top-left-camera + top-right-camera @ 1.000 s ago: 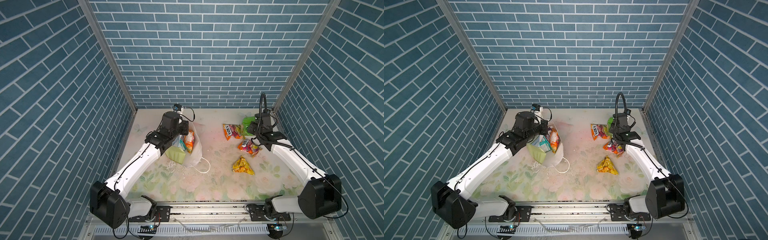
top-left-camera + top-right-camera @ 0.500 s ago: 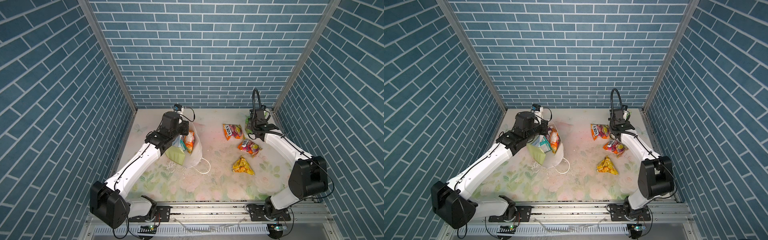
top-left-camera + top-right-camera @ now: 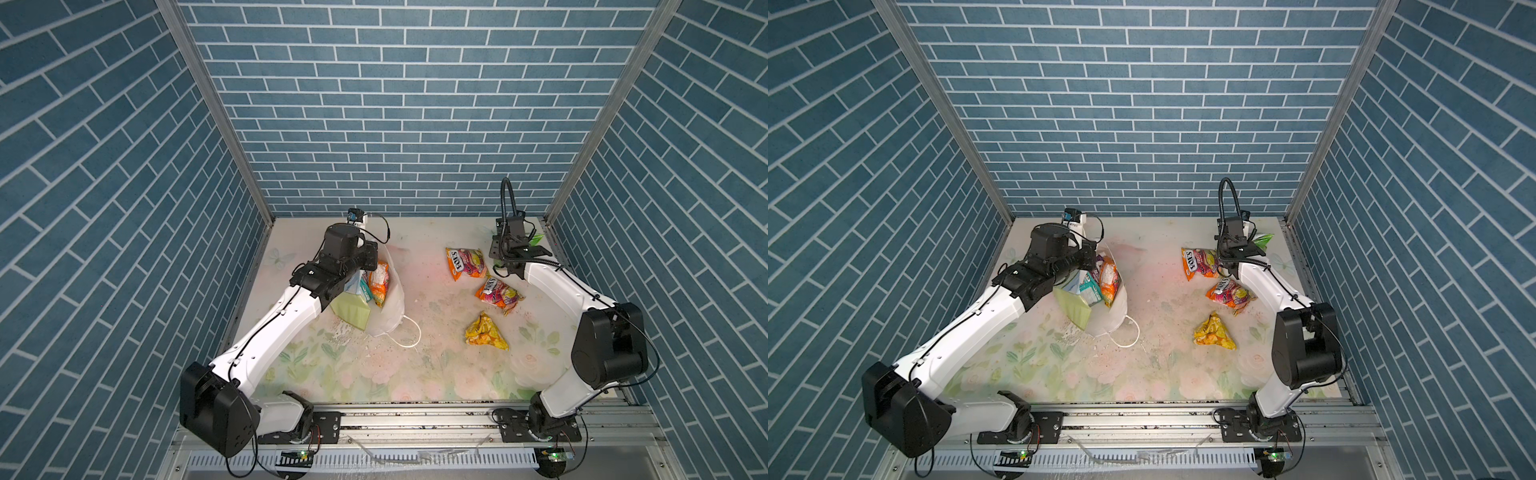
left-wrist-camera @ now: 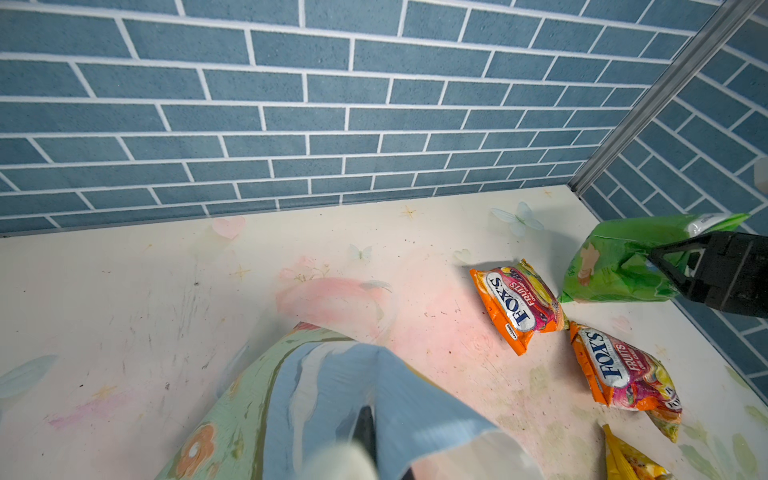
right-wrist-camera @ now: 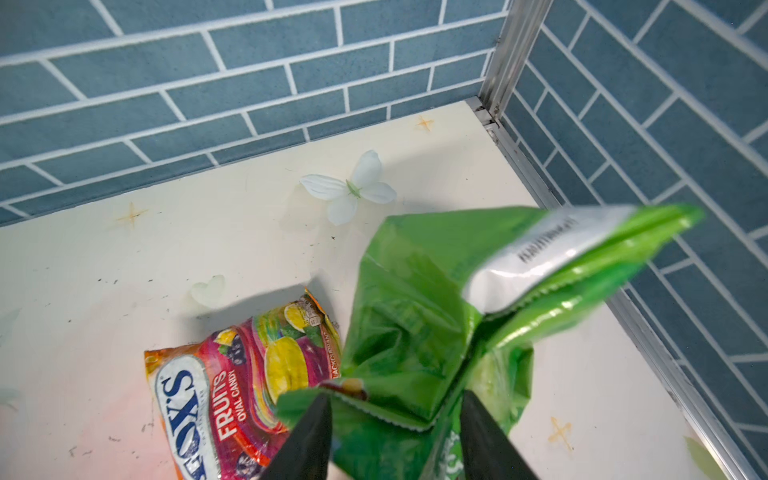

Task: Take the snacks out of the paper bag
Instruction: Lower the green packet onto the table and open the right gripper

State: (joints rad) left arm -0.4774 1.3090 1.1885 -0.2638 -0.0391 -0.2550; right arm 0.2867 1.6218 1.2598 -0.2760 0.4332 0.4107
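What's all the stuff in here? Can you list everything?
paper bag: one, pale green and painted, table's left side
packets in the bag: at least two showing, orange and teal-and-white
FOX'S packets: two, orange-pink, table's right side
yellow packet: one, yellow, in front of those
green packet: one, bright green, far right corner
table: one, floral
walls: three, blue brick
left gripper: shut on paper bag's rim
right gripper: open around green packet

"FOX'S" in blue on a white oval, with "FRUITS OVAL CANDY" beside it, stands on the orange packet (image 5: 245, 399) nearer the back wall. The second orange packet (image 4: 623, 370) reads "FOX'S FRUITS" too. The green packet (image 5: 436, 311) has a white strip with print on it, too blurred to read.
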